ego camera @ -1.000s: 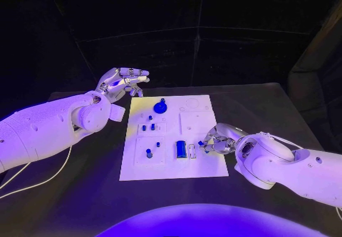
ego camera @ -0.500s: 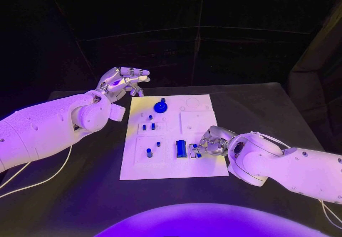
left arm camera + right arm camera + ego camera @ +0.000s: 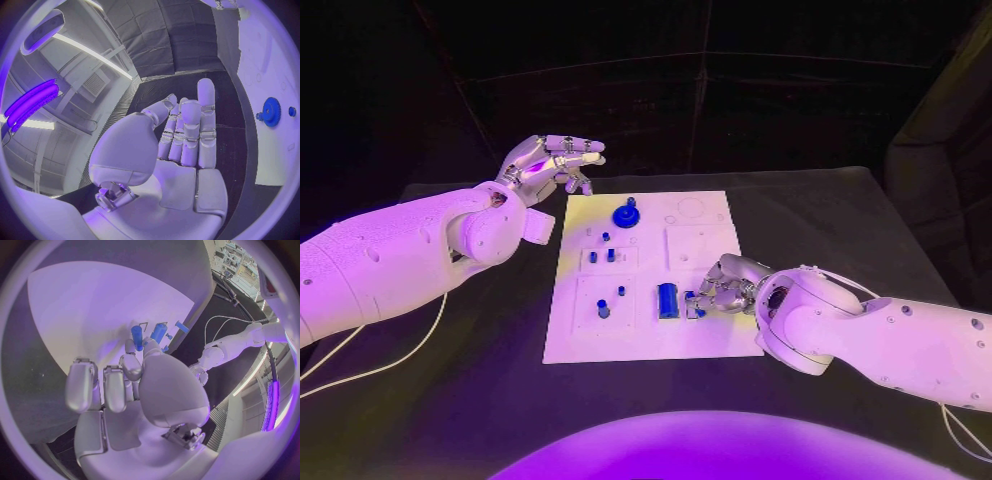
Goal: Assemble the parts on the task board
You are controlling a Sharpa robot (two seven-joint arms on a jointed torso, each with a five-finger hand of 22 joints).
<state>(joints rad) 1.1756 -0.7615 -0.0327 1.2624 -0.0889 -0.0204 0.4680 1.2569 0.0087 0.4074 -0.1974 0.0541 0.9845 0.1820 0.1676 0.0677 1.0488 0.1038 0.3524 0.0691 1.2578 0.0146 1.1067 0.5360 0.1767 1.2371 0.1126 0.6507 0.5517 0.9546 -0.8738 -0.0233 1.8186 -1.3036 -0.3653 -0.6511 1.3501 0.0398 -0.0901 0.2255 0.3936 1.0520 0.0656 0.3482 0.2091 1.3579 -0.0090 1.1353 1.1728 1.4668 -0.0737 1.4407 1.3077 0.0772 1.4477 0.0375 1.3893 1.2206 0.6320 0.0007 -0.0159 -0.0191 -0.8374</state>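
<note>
Right robot hand (image 3: pixel 723 287) pinching small blue cylindrical part (image 3: pixel 691 303), white task board (image 3: pixel 704 340)

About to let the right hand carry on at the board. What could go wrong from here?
1. The right hand works with its fingers close by the blue cylinder; a small slip could knock it away.
2. Small blue pegs stand close together on the white board, so a wide sweep might topple them.
</note>
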